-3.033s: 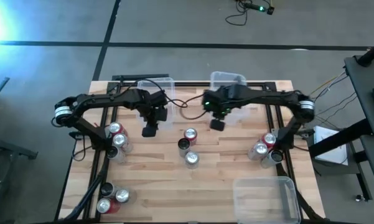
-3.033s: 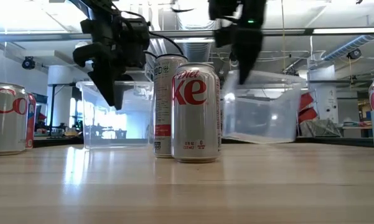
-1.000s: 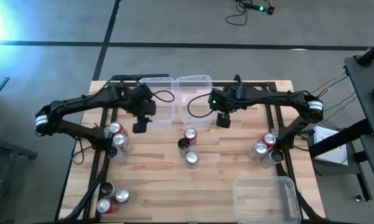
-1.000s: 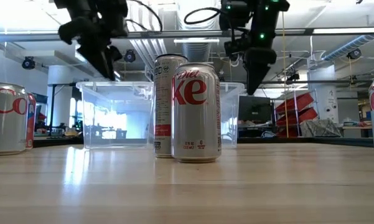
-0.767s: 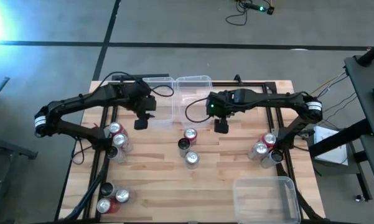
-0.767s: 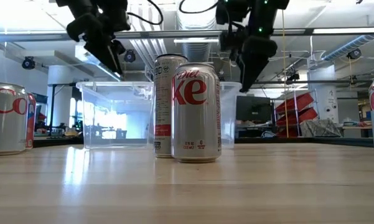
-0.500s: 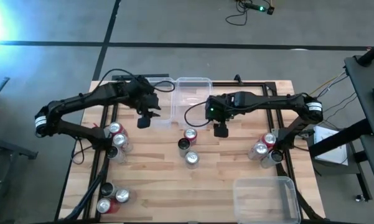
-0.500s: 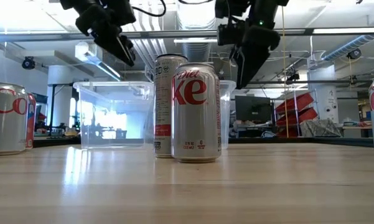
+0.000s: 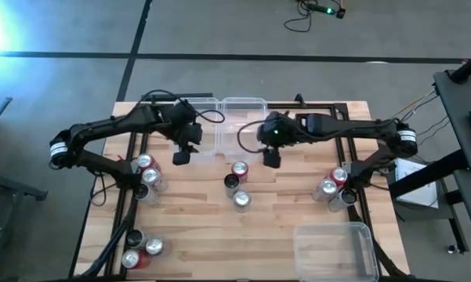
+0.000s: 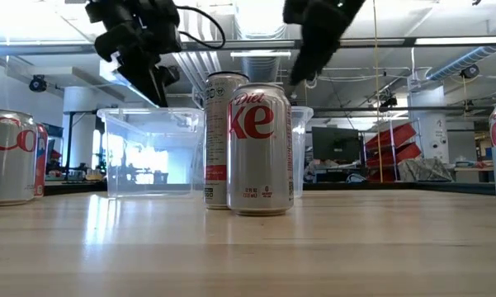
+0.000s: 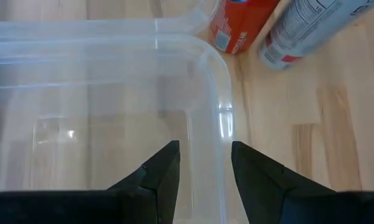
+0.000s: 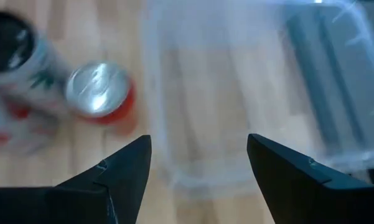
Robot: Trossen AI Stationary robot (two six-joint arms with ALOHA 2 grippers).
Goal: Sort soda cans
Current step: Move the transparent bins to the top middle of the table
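Observation:
Two clear bins stand side by side at the table's far edge, the left bin point(image 9: 200, 117) and the right bin point(image 9: 244, 117). My left gripper point(image 9: 182, 157) point(image 11: 205, 146) is at the left bin's near wall and is part open around it. My right gripper point(image 9: 272, 159) point(image 12: 199, 138) hangs open above the table, just in front of the right bin, with nothing between its fingers. Below it stand a red can point(image 9: 239, 169), a black can point(image 9: 231, 183) and a silver can point(image 9: 241, 199), upright on their bases. My left gripper has the left bin's near wall point(image 11: 206, 134) between its fingers, close to the near left corner. One finger is inside the bin and one outside. The fingers slant down from above, pointing toward the right. The bin stands on the table.
More cans stand in clusters at the left point(image 9: 147, 176), the near left corner point(image 9: 141, 249) and the right point(image 9: 335, 188). A third clear bin point(image 9: 333, 247) sits at the near right. Bare wood lies between the centre cans and the side clusters.
My right gripper has risen, tipped up toward level, and drifted toward the table's left and near side, away from the right bin's wall. The cans have kept their places.

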